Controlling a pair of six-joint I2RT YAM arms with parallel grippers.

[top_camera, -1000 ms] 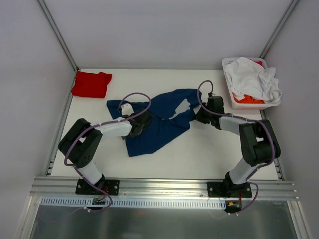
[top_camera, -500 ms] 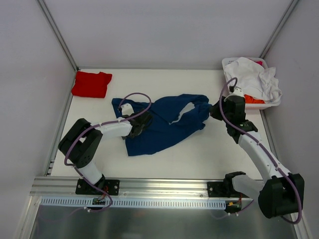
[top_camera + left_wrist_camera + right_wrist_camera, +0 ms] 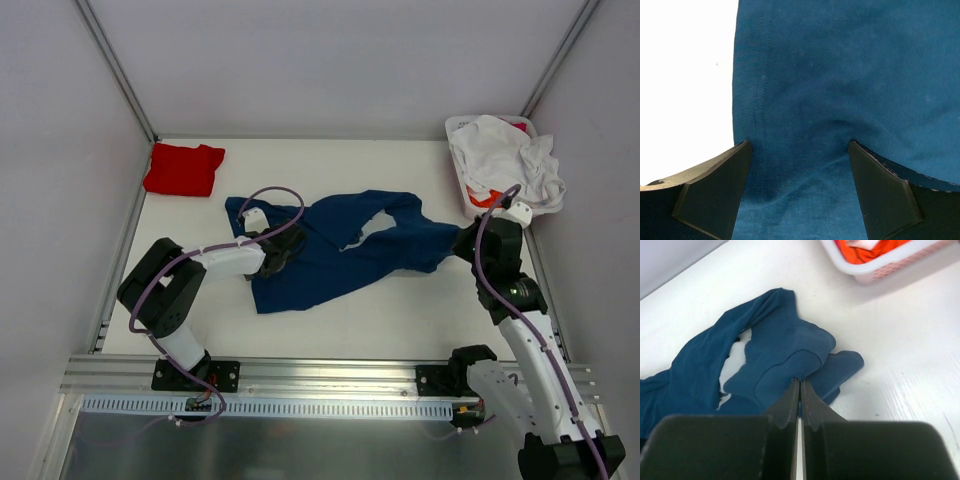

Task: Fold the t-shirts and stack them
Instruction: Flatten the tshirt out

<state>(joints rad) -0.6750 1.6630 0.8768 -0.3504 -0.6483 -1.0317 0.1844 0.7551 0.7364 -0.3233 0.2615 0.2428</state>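
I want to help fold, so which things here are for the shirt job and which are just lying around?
For the job: navy blue cloth t-shirt, folded red cloth t-shirt, crumpled white cloth t-shirts, orange cloth t-shirt.
Just lying about: white plastic basket holding the white and orange ones, white table, grey metal rail.

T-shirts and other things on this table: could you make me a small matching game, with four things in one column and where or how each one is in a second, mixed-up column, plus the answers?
Things:
1. red t-shirt
2. navy t-shirt
3. basket
4. right gripper

Place or state:
A. shut on a blue cloth edge
B. at the far right corner of the table
C. folded, at the far left corner
D. lying crumpled in the middle

Pairs: 1-C, 2-D, 3-B, 4-A.
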